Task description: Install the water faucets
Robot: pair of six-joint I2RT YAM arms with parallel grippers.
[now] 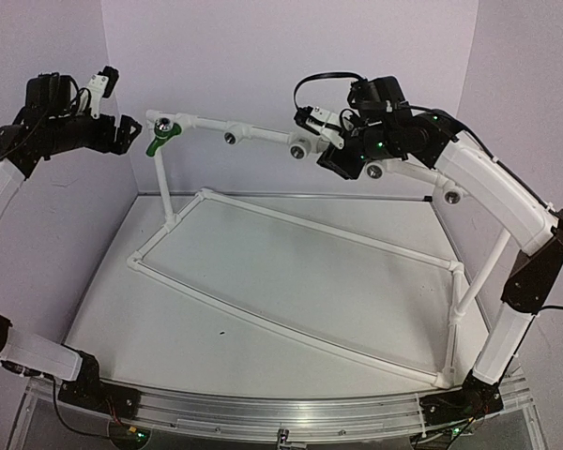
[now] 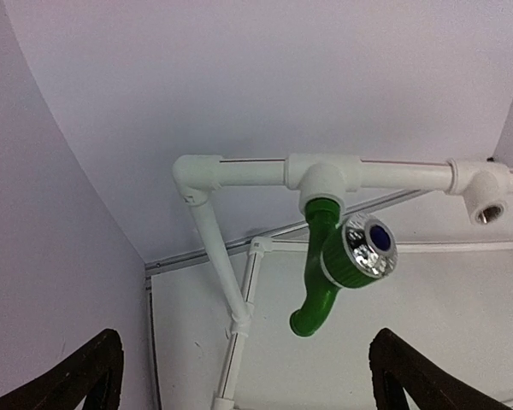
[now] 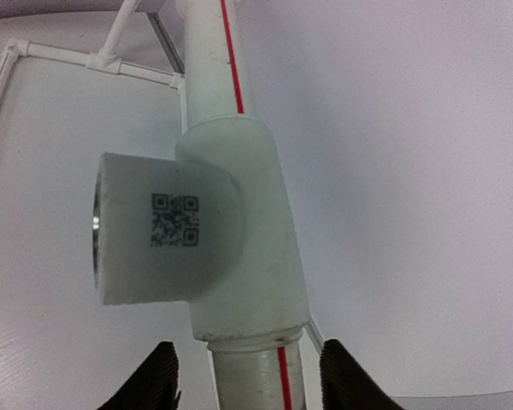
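Note:
One of the water faucets (image 1: 162, 139), green with a shiny silver round end, hangs spout-down from the leftmost tee of the raised white pipe rail. In the left wrist view this faucet (image 2: 333, 265) sits just ahead of my left gripper (image 2: 246, 359), which stands open and apart from it. Seen from above, the left gripper (image 1: 122, 131) is a little left of the faucet. My right gripper (image 1: 330, 159) is at the rail's middle. Its jaws (image 3: 248, 346) straddle the red-striped pipe (image 3: 278, 376) below a white tee (image 3: 205, 231), open, with a gap on each side.
Several empty tee sockets (image 1: 231, 137) (image 1: 298, 150) (image 1: 450, 196) line the rail. The white pipe frame (image 1: 291, 225) lies on the table with uprights at the left and right. Enclosure walls stand close behind and at both sides.

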